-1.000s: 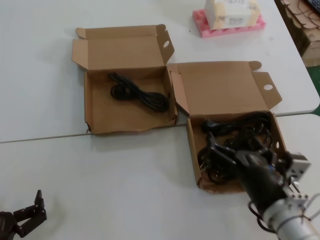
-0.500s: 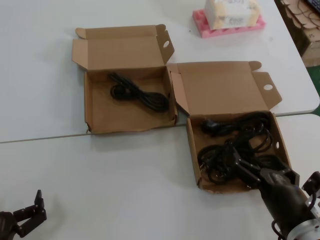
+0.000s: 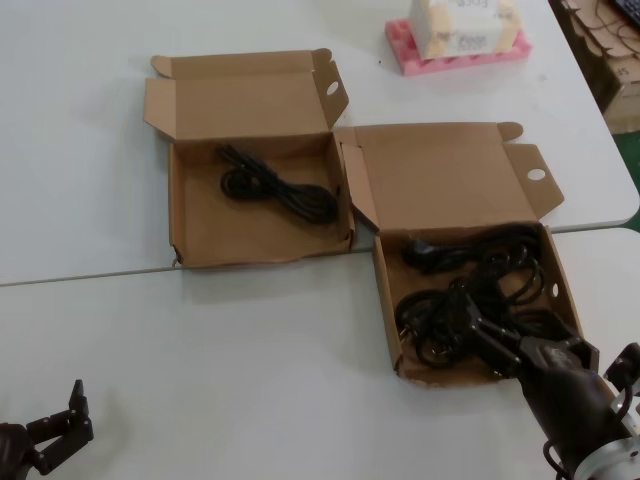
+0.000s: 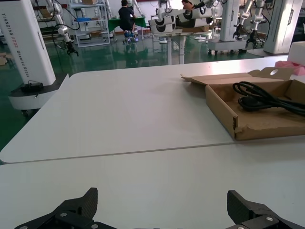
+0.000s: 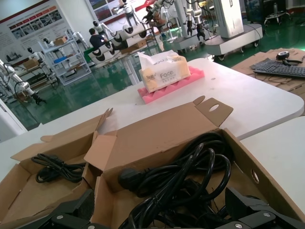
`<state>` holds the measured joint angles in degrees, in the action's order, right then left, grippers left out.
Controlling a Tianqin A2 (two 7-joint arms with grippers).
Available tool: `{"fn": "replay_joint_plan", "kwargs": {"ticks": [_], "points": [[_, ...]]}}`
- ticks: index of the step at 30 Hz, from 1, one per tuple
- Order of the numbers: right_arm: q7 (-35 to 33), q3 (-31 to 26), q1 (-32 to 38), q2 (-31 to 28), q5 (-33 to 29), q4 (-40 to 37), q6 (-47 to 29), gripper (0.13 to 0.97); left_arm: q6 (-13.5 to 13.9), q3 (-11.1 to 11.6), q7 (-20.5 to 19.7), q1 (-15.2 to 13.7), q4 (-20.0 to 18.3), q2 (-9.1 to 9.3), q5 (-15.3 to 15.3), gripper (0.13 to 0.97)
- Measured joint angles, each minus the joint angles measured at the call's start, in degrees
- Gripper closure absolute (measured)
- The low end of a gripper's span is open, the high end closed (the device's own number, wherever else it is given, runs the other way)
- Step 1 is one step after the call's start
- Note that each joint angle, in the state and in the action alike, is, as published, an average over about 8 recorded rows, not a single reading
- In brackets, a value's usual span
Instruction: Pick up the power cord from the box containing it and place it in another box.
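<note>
A thin black power cord (image 3: 275,185) (image 4: 267,98) (image 5: 57,167) lies in a loose elongated coil inside the left box (image 3: 260,255) (image 4: 224,109), the one with the wavy front wall. The askew right box (image 3: 385,300) (image 5: 157,138) holds a tangle of black cords (image 3: 470,270) (image 5: 186,171). My right gripper (image 3: 510,325) (image 5: 159,214) is open at that box's near edge, its fingers spread over the tangle and holding nothing. At the near left, low over the bare table, my left gripper (image 3: 55,425) (image 4: 162,210) is parked, open and empty.
A tissue box on pink foam (image 3: 460,35) (image 5: 164,76) stands at the back right. Both boxes' lids stand open toward the back. A seam (image 3: 200,270) between two tabletops runs past the left box's front. Flat cardboard (image 3: 610,50) is stacked beyond the table's right edge.
My right gripper drew back toward the near right edge of the right box between one second and half a second ago, and has stayed still since. Nothing was taken hold of.
</note>
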<state>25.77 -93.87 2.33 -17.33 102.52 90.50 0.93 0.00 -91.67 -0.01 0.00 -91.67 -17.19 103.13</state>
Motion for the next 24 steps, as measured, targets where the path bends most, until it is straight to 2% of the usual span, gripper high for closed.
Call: {"fn": "replay_joint_plan", "kwargs": {"ticks": [24], "points": [[0.0, 0.0, 0.0, 0.0, 0.0, 0.0, 0.0, 0.129, 0.0, -0.01, 0.0, 0.0, 0.0, 0.0, 0.0, 0.132]]}}
